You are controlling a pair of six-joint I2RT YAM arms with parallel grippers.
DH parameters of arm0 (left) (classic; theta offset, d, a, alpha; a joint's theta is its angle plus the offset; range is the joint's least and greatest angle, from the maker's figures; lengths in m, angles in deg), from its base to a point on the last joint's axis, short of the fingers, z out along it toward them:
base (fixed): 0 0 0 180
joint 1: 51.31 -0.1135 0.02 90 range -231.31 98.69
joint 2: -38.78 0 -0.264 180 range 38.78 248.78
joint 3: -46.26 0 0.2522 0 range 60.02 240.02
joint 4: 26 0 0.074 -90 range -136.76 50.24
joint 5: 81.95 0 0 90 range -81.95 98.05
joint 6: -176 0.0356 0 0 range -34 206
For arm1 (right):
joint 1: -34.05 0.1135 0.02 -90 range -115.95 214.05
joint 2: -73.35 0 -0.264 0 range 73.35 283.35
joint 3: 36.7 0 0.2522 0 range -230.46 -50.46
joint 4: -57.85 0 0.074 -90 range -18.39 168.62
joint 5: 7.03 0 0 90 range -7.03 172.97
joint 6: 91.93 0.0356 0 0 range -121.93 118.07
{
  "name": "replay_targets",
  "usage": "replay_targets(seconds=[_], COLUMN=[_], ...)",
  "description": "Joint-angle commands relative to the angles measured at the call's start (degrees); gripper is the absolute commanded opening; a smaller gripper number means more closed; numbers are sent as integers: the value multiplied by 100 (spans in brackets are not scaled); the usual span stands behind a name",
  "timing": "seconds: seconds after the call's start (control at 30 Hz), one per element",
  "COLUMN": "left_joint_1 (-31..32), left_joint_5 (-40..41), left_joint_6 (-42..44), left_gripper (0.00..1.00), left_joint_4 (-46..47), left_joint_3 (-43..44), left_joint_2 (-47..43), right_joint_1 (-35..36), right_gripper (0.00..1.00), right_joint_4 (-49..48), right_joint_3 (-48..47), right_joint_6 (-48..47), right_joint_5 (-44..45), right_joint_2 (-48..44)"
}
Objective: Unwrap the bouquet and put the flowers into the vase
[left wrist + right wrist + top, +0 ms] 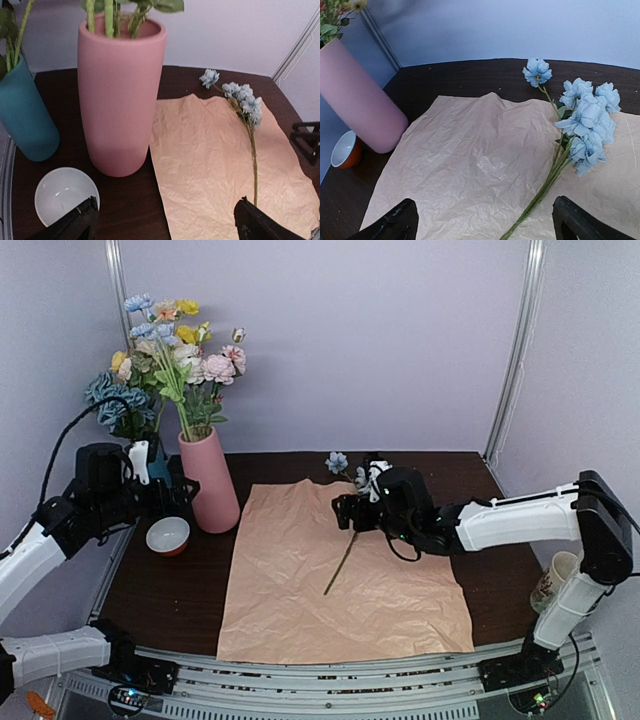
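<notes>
"Peach paper point(300, 580) lies spread flat. And the stem?"
"The blue stem point(547, 180) lies on it, blooms at one o'clock and bare end at seven."
"Vase?"
"The pink vase point(208, 485) stands upright at ten o'clock, with flowers point(190, 360) inside."
"Jaws?"
"The left gripper point(166, 207) is spread wide. The right gripper point(483, 205) is spread over the stem."

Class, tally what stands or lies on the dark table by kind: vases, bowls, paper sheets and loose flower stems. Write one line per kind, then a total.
Vases: 2 (pink vase, teal vase)
Bowls: 1 (white bowl)
Paper sheets: 1 (peach paper sheet)
Loose flower stems: 1 (blue flower stem)
Total: 5
</notes>
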Motion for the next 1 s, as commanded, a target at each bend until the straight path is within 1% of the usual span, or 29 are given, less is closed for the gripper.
replay_targets(seconds=[0.0,0.13,0.33,0.5,0.67,0.7,0.77,0.87,0.97], left_joint_1=[-29,-29,-27,-22,-23,-22,-22,-23,-22], left_joint_5=[-341,-118,38,54,57,44,17,16,3], left_joint_6=[226,346,336,372,432,433,434,433,425], left_gripper=[98,98,98,98,97,97,97,97,97], left_joint_4=[511,594,128,3,42,44,36,49,65], left_joint_3=[-588,-916,-750,-794,-775,-783,-784,-798,-810], left_joint_2=[-416,-540,-407,-543,-642,-652,-665,-722,-773], right_joint_1=[-273,-518,-606,-638,-645,-650,-651,-655,-659], right_gripper=[95,91,88,81,73,71,62,53,41], right_joint_4=[1475,2145,2861,3198,3312,3284,3188,3181,3163], right_joint_3=[-646,-1194,-1952,-2354,-2573,-2589,-2587,-2654,-2656], right_joint_6=[814,1055,1111,1186,1258,1264,1250,1238,1243], right_joint_5=[740,436,182,-27,-62,-78,-156,-215,-176], right_joint_2=[437,928,1628,2158,2511,2558,2634,2764,2802])
